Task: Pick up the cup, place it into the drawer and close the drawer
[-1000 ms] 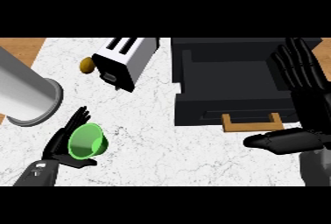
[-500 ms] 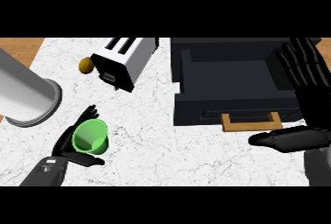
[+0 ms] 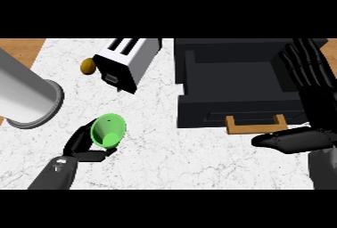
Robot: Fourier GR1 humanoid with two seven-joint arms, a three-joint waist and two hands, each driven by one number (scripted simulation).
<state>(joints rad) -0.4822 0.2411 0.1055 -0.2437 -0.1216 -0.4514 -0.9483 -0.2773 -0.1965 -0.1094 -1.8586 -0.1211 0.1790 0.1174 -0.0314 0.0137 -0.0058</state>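
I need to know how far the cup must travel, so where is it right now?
In the head view the green cup sits lower left on the marble counter, held in the left hand, below the toaster and left of the open drawer.

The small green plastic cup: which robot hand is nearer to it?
Left. The left robot hand is curled round the small green plastic cup; the right robot hand rests open far across the counter, beside the black drawer.
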